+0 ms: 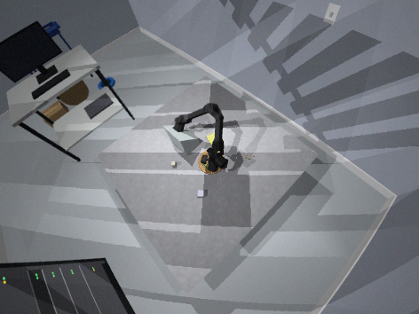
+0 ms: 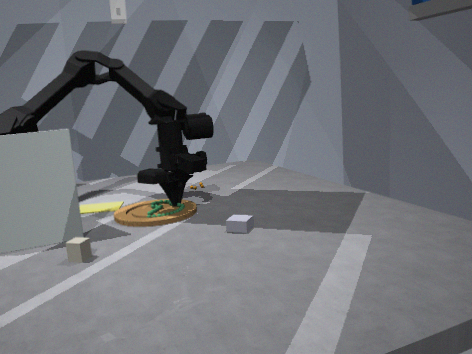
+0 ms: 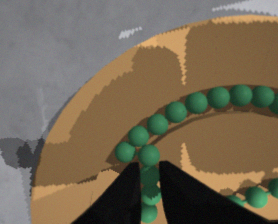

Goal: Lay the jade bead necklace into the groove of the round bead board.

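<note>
The round wooden bead board [image 1: 209, 171] [image 2: 123, 217] [image 3: 100, 125] lies flat. The jade bead necklace [image 2: 156, 209] [image 3: 196, 103] is on it. In the wrist view an upper arc of green beads follows the groove. At its left end the strand bends sharply and runs down between the fingers, inside the groove's curve; more beads show at the lower right. My gripper [image 2: 176, 204] [image 3: 148, 170] points down at the board's surface, shut on the necklace just past that bend. The fingers hide part of the groove and the beads behind them.
A pale upright panel [image 1: 182, 139] [image 2: 37, 191] and a yellow sheet [image 1: 210, 137] [image 2: 102, 207] are near the board. A beige cube [image 1: 173, 163] [image 2: 79, 250], a lavender block [image 1: 201, 193] [image 2: 240, 224] and small orange bits [image 1: 249, 156] [image 2: 197, 186] lie around it.
</note>
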Tool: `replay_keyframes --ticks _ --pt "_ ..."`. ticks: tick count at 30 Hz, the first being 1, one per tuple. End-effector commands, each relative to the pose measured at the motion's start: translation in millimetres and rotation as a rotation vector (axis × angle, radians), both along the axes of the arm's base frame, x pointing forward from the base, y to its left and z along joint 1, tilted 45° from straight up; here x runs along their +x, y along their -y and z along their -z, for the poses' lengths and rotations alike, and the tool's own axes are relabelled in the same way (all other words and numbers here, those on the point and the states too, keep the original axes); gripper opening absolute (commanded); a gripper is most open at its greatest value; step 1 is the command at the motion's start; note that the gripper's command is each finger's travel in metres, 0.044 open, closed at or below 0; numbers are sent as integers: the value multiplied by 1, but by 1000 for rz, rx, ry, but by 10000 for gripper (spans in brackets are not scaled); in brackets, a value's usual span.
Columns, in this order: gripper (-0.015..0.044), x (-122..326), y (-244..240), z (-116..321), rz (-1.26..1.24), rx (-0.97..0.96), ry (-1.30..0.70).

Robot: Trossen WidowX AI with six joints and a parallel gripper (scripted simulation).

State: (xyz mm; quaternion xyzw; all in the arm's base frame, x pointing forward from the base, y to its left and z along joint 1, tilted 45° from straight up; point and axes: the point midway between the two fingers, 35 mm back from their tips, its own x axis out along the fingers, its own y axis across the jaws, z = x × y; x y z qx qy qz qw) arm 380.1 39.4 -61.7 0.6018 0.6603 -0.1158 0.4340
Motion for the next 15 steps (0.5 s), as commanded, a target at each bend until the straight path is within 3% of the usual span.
replay_keyframes --ticks 1,15 --pt "0 -2 3 -4 4 7 -4" --pt "0 13 -10 -19 4 8 -4"
